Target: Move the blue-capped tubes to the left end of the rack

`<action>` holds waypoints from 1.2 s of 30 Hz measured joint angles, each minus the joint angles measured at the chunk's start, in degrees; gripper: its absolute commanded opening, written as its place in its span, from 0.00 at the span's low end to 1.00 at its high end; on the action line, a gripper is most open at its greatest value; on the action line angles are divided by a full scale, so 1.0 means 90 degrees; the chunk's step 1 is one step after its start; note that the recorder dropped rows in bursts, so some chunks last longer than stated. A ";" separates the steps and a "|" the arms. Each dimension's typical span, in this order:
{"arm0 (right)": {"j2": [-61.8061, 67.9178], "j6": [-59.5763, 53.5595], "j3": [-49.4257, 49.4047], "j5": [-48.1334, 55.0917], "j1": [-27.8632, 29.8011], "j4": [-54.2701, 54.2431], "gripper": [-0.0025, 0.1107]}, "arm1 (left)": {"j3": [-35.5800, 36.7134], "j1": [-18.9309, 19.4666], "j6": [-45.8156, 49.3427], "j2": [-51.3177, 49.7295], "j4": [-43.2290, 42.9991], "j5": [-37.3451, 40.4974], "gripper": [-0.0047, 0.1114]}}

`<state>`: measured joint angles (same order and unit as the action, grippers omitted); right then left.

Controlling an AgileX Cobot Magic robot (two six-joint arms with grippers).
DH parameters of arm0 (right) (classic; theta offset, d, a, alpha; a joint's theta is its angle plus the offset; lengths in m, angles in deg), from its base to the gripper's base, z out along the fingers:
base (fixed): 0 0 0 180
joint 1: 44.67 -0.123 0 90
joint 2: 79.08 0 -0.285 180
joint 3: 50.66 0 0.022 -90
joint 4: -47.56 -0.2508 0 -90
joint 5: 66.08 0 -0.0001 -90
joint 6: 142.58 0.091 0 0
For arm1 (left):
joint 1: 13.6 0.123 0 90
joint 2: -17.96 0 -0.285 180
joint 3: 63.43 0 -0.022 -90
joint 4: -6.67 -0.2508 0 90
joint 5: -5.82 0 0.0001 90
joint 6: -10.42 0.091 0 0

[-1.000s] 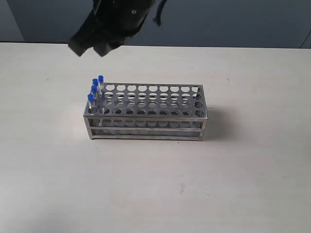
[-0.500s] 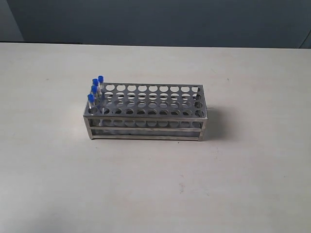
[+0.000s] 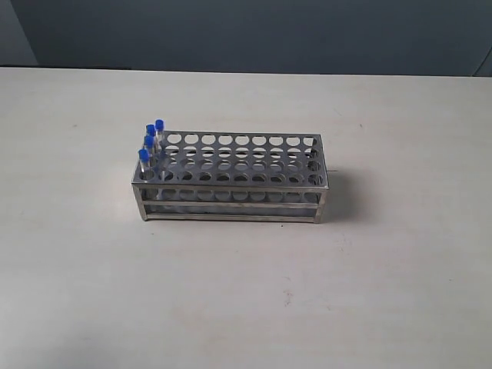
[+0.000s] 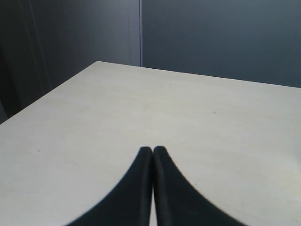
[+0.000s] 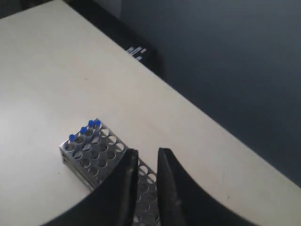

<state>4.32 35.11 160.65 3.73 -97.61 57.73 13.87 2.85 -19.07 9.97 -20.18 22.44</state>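
The steel rack (image 3: 231, 165) stands on the pale table. Four blue-capped tubes (image 3: 151, 141) stand upright in the holes at its left end, one per row. Neither gripper shows in the exterior view. In the right wrist view my right gripper (image 5: 147, 151) hovers high over the rack (image 5: 94, 155), a narrow gap between its fingers and nothing in it. The blue-capped tubes (image 5: 85, 128) sit at the rack's far end there. My left gripper (image 4: 153, 149) is shut with nothing in it, above bare table, and the rack is out of that view.
The remaining holes of the rack hold nothing. The pale table (image 3: 384, 292) stretches bare around the rack, with a dark wall (image 3: 307, 31) behind its far edge. A table corner (image 4: 99, 63) shows in the left wrist view.
A dark gripper that hung at the top of the exterior view one second ago has left the view. The rack and tubes have not moved.
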 measured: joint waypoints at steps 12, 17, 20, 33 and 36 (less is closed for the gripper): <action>-0.2780 0.0092 -0.3091 -0.1247 0.1671 -0.0092 0.17 | 0.0000 0.0000 0.0000 0.0000 0.0000 0.0000 0.05; -0.4905 -0.0089 -0.7380 -0.4333 0.4096 -0.1017 0.17 | 0.0000 0.0000 0.0000 0.0000 0.0000 0.0000 0.05; -0.6357 -0.0120 -0.9508 -0.5614 0.4806 -0.1131 0.17 | 0.0000 0.0000 0.0000 0.0000 0.0000 0.0000 0.05; -0.8359 -0.0209 -1.2032 -0.6598 0.5843 -0.1196 0.17 | 0.0000 0.0000 0.0000 0.0000 0.0000 0.0000 0.05; -0.8359 -0.0209 -1.2032 -0.6598 0.5843 -0.1196 0.17 | 0.0000 0.0000 0.0000 0.0000 0.0000 0.0000 0.05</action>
<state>-70.91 33.23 52.36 -55.65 -45.02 46.96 13.87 2.85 -19.07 9.97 -20.18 22.44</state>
